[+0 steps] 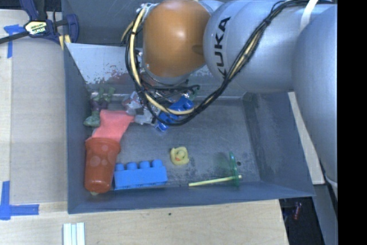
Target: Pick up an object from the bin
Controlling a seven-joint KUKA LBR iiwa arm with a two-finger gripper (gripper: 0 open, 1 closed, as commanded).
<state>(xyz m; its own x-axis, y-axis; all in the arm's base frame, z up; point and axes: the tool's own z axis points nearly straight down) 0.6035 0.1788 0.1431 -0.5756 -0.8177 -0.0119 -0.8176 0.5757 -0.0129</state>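
One blue brick (140,174), one red cylinder (100,164), one stick (213,182).

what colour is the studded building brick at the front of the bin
Blue. The building brick shows best in the camera view, beside the red-orange cylinder.

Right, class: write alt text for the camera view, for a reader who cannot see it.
A grey KUKA arm with an orange wrist cover reaches into a grey metal bin, its end effector beside a pink lump at the left. Along the near wall lie an orange cylinder, a blue brick, a yellow piece and a yellow stick.
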